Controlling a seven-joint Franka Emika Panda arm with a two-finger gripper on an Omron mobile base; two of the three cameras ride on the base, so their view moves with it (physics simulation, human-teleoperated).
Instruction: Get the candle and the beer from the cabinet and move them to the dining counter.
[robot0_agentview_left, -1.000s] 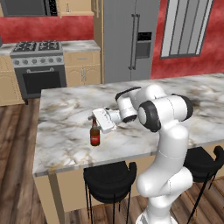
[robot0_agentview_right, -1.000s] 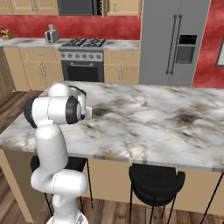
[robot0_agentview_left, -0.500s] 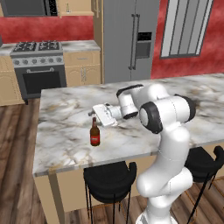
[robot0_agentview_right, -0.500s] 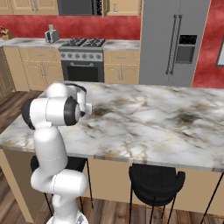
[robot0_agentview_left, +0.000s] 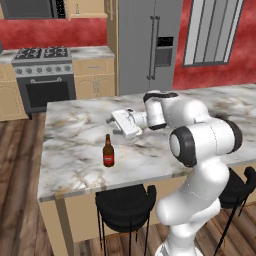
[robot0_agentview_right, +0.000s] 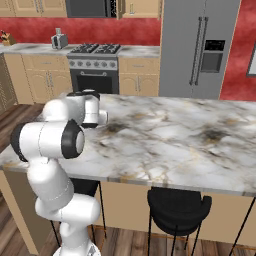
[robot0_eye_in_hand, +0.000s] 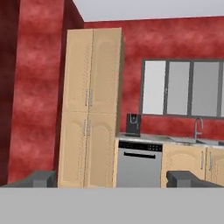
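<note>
The beer (robot0_agentview_left: 108, 151), a dark brown bottle with a red label, stands upright on the dining counter (robot0_agentview_left: 75, 165) near its front left part. My gripper (robot0_agentview_left: 113, 126) hovers just behind and to the right of it, open, holding nothing and clear of the bottle. In the hand view the gripper (robot0_eye_in_hand: 113, 179) looks level across the room, its fingertips (robot0_eye_in_hand: 41, 178) set wide apart with nothing between them. The candle is out of view. A tan wall cabinet (robot0_agentview_right: 137, 7) sits at the top edge beside the range hood. From the right side my arm hides the hand over the dining counter (robot0_agentview_right: 175, 145).
Black stools (robot0_agentview_left: 125, 202) (robot0_agentview_right: 177, 210) are tucked under the island's near edge. Behind the island stand a gas stove (robot0_agentview_left: 42, 60) and a steel fridge (robot0_agentview_left: 145, 40). A toaster (robot0_agentview_right: 60, 39) sits on the back counter. The hand faces a tall tan pantry (robot0_eye_in_hand: 89, 109) and a dishwasher (robot0_eye_in_hand: 138, 164).
The hand has lifted and drawn back from the bottle, which stays standing on the marble. The jaws remain wide.
</note>
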